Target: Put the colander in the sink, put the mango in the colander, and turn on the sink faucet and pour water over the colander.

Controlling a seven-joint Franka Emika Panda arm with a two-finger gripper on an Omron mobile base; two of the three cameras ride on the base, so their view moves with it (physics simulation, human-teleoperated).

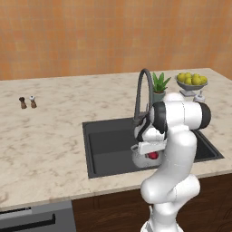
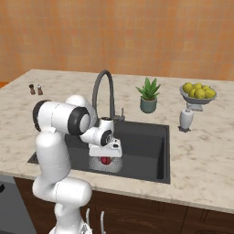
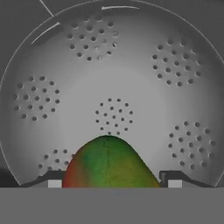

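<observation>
My gripper (image 3: 114, 183) hangs low inside the dark sink (image 1: 108, 145), fingers pointing down, shut on the red-green mango (image 3: 109, 162). The fruit sits between both fingertips (image 3: 54, 183) just above the floor of the silver colander (image 3: 113, 78). That perforated bowl stands in the basin's front part, directly under the hand. From the left base view the mango (image 1: 154, 155) peeks out red beneath the hand, with the colander's rim (image 1: 137, 157) beside it. The right base view shows the same mango (image 2: 105, 160) over the colander (image 2: 97, 166). The dark gooseneck sink faucet (image 1: 144, 86) arches behind the hand.
A potted plant (image 2: 148, 97), a bowl of yellow fruits (image 2: 198, 93) and a white dispenser (image 2: 185, 119) stand behind and right of the sink (image 2: 141, 146). Two small shakers (image 1: 27, 102) are on the counter far left. The orange wall closes the back.
</observation>
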